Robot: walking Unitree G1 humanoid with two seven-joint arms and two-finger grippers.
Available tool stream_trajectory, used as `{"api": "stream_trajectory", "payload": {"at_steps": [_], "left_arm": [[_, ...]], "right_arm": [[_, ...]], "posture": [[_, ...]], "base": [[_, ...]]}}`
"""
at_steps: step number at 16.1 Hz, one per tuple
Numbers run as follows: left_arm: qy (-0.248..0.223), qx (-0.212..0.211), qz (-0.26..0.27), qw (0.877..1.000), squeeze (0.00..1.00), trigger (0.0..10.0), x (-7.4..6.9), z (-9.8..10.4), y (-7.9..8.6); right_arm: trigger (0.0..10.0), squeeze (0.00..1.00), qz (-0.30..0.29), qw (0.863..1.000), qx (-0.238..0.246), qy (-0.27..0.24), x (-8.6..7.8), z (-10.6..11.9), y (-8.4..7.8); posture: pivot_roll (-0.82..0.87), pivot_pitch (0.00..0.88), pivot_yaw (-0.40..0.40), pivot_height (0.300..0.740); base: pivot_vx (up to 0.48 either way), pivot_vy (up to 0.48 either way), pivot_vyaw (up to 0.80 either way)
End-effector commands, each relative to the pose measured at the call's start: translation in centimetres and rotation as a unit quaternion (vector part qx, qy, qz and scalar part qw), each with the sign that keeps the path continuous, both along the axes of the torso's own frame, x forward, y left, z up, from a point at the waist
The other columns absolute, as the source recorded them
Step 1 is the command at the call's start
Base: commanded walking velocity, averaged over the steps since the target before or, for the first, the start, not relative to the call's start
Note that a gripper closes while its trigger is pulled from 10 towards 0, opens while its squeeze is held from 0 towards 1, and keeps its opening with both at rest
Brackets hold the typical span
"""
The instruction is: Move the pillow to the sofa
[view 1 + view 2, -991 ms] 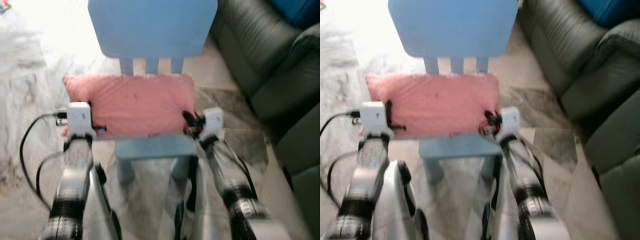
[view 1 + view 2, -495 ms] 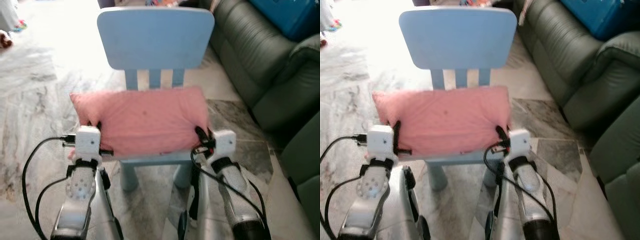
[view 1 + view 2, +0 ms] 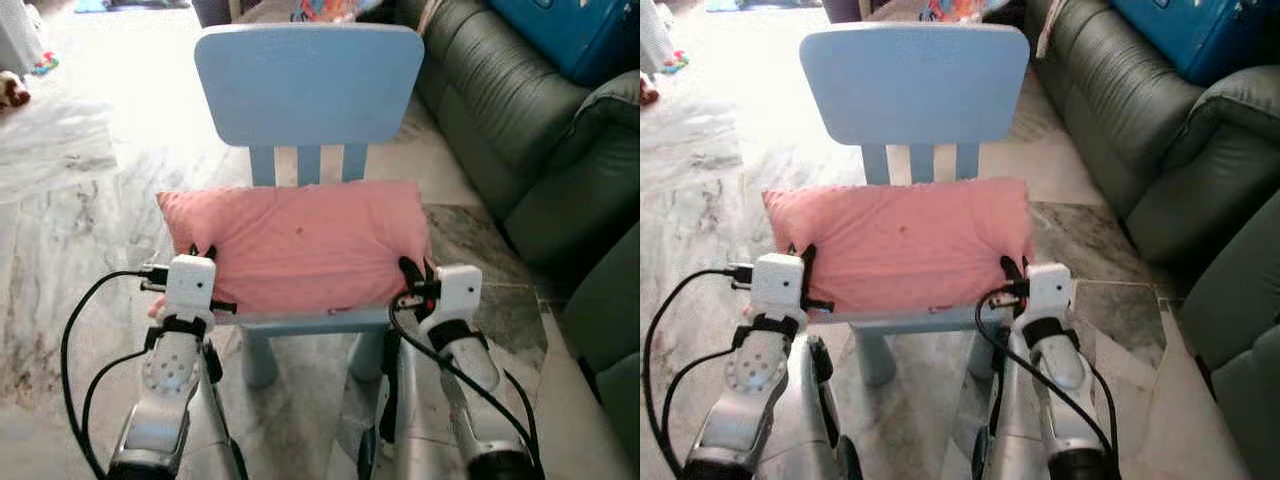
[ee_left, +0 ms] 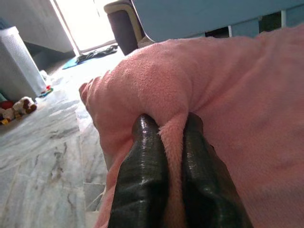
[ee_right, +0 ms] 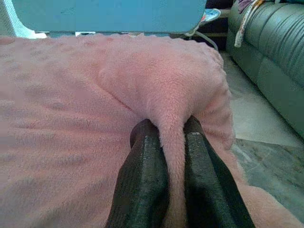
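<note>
A pink fleece pillow [image 3: 295, 240] is held up over the seat of a small blue chair [image 3: 308, 85]. My left gripper [image 3: 200, 255] is shut on the pillow's near left corner, and the left wrist view shows a fold of pink fabric [image 4: 172, 137] pinched between the black fingers [image 4: 142, 175]. My right gripper [image 3: 413, 272] is shut on the near right corner, with a ridge of fleece [image 5: 170, 137] squeezed between its fingers [image 5: 145, 180]. The dark green leather sofa [image 3: 540, 130] stands to the right of the chair.
A blue box [image 3: 590, 35] rests on the sofa at the top right. Marble floor [image 3: 70, 230] spreads to the left, with a small toy [image 3: 12, 90] at the far left edge. A grey basket [image 4: 19, 61] stands farther off.
The view has steadied and risen, so the chair's whole backrest shows. Both grippers keep their hold on the pillow's corners. The pillow sits slightly more to the right in the picture.
</note>
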State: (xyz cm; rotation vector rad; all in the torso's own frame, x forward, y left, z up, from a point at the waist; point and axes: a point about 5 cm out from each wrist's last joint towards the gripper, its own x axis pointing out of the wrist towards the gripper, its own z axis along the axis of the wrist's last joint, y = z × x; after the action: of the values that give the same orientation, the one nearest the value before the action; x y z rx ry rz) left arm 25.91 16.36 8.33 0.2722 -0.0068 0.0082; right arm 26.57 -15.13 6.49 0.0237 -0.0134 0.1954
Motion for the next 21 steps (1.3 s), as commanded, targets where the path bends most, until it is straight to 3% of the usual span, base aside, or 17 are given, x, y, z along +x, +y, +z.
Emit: {"api": "stream_trajectory", "payload": {"at_steps": [1,6,9,11,16,21], "left_arm": [[-0.001,0.002,-0.002,1.000,0.00,10.0,0.1,0.0,-0.2],[-0.006,-0.008,0.027,1.000,0.00,10.0,2.1,0.2,-0.5],[-0.012,0.000,0.029,1.000,0.00,10.0,2.5,0.4,-0.6],[0.008,0.001,0.058,0.998,0.00,10.0,2.7,0.0,-0.5],[0.001,-0.020,0.015,1.000,0.00,10.0,3.3,0.1,-1.4],[0.006,-0.044,-0.010,0.999,0.00,10.0,3.4,-0.1,-2.5]], "right_arm": [[10.0,0.00,-0.009,1.000,0.004,-0.012,0.4,0.8,-0.4],[10.0,0.00,0.006,1.000,0.002,-0.019,1.8,1.7,0.0],[10.0,0.00,0.011,1.000,0.001,-0.023,2.0,2.0,0.0],[10.0,0.00,0.011,1.000,0.000,-0.023,2.2,2.1,-0.1],[10.0,0.00,0.035,0.999,-0.010,-0.037,2.3,2.5,0.5],[10.0,0.00,0.026,0.999,-0.003,-0.042,2.8,3.0,0.5]], "posture": [[0.05,0.000,-0.016,0.495],[0.04,0.000,-0.018,0.555],[0.04,0.000,-0.022,0.587],[0.03,0.000,-0.023,0.610],[0.03,0.000,-0.034,0.615],[0.02,0.000,-0.031,0.673]], "base": [[0.000,0.000,0.00],[0.000,0.000,0.00],[0.000,0.000,0.00],[0.000,0.000,0.00],[0.000,0.000,0.00],[0.000,0.000,0.00]]}}
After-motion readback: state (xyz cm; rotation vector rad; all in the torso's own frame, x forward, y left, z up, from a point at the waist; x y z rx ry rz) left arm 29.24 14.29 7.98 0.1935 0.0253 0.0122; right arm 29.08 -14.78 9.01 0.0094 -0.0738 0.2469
